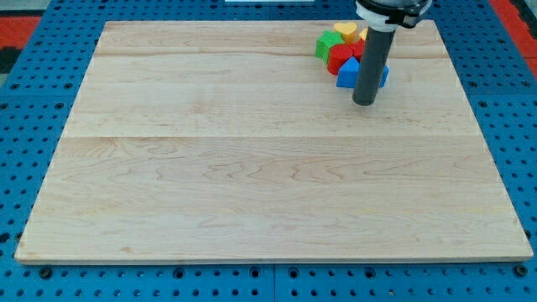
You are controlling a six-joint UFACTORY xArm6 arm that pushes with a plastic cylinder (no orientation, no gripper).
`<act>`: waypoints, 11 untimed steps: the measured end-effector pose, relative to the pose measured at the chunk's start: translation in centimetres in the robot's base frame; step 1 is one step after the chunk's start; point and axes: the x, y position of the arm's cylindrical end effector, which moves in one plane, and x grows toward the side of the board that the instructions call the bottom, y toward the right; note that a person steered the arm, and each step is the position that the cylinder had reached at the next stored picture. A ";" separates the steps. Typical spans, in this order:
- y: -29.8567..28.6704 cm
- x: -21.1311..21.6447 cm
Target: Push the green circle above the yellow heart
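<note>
A tight cluster of blocks sits near the board's top right. The green star (324, 45) is at the cluster's left. The yellow heart (345, 32) is just to its upper right, touching or nearly touching it. A red block (341, 57) lies below them, and a blue block (347, 74) below that. My dark rod comes down over the cluster's right side and hides part of it. My tip (364, 102) rests on the board at the blue block's lower right, below and to the right of the green star.
The wooden board (252, 168) lies on a blue pegboard table (33, 126). The cluster sits close to the board's top edge. A red strip (512, 21) shows at the view's top right.
</note>
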 end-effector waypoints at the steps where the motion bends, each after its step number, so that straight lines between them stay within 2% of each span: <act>1: 1.9 4.7; 2: 9.5 5.8; 3: 15.1 4.7; 4: 18.8 -2.6; 5: 19.3 -8.5; 6: 10.9 -14.4; 7: 4.6 -17.2; 8: 7.9 -19.3; 9: 6.6 -19.3; 11: -12.5 -18.5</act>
